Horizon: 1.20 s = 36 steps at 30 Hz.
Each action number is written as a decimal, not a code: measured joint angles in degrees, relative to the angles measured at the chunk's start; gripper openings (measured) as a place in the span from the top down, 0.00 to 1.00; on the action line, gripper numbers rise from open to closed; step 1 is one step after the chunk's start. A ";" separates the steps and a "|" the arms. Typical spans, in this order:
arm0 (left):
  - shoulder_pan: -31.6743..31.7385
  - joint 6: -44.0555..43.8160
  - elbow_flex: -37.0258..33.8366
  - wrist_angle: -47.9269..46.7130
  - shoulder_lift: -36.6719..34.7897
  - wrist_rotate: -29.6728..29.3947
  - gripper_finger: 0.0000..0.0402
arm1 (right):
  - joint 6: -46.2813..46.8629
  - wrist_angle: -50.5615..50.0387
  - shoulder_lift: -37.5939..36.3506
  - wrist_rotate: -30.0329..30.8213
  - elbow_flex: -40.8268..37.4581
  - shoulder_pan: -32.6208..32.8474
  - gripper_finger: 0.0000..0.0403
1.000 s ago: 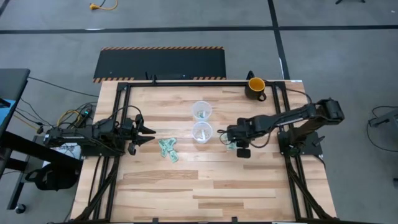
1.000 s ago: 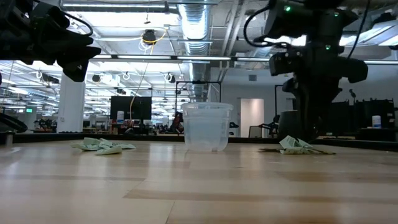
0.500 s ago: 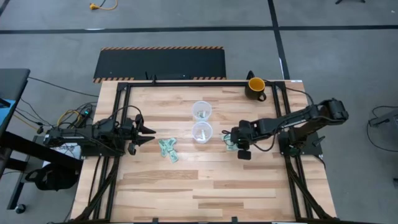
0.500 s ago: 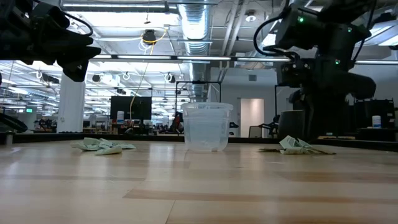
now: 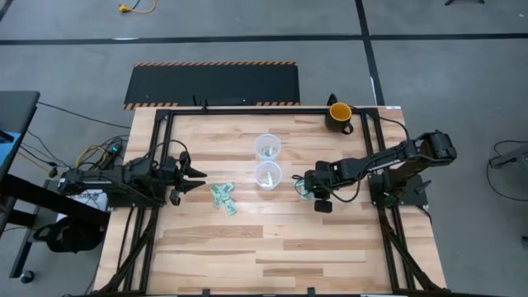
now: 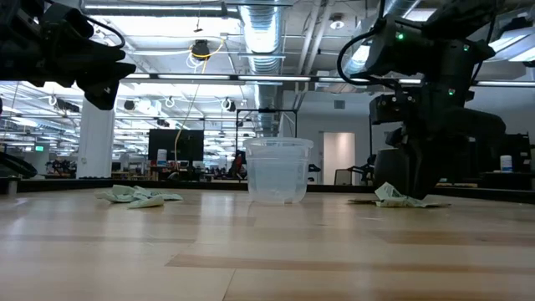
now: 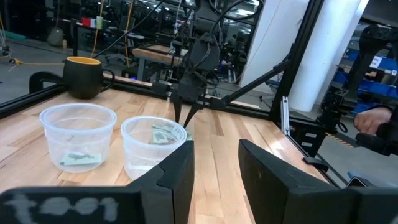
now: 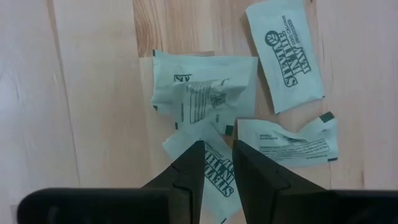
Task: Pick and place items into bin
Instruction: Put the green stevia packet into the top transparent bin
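1. While the left gripper waits open beside the table's edge, the right gripper points down, fingers slightly apart, holding nothing.
2. Green-and-white packets lie on the table right under it.

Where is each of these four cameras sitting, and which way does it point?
High: overhead, straight down; both arms, left claw, right claw.
Low: tabletop height, level across; clear cup, arms above.
Left wrist: forward past its fingers toward cups, mug.
Right wrist: down on green packets.
Shared: those packets show overhead too.
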 joint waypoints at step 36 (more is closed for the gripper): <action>-0.01 0.00 0.00 0.01 0.00 0.00 0.72 | -0.53 3.94 -0.20 0.24 -5.31 -0.04 0.99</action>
